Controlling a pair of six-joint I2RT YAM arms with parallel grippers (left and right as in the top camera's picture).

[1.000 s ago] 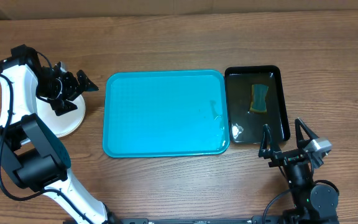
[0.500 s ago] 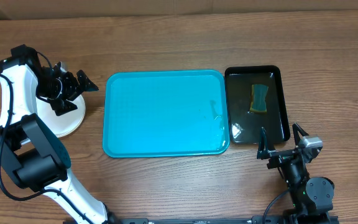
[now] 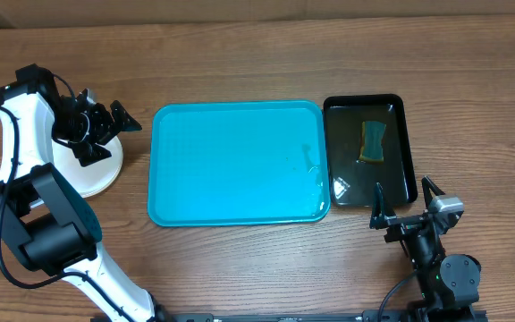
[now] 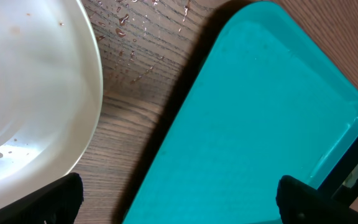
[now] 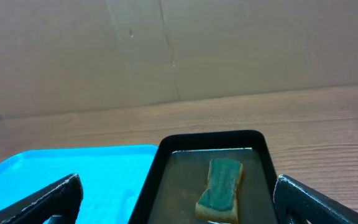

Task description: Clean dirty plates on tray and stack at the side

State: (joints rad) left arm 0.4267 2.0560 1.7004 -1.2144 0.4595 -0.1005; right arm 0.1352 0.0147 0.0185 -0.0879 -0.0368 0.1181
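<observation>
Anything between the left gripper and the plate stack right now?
Nothing visible. The left gripper hangs open above the plates' right edge, with only wet table between the plates and the tray.

TABLETOP (image 3: 240,63), FROM ABOVE: My left tool (image 3: 107,136), fingers spread, hangs over the white plate (image 3: 97,179) near the left edge. A narrow strip of bare wood separates the plate from the tray (image 3: 240,161), whose broad floor lies open. At right, a black basin (image 3: 363,98) holding a sponge (image 3: 374,140) sits just beside the tray. It stands directly ahead of my right tool (image 3: 403,192), whose fingers are wide apart.
</observation>
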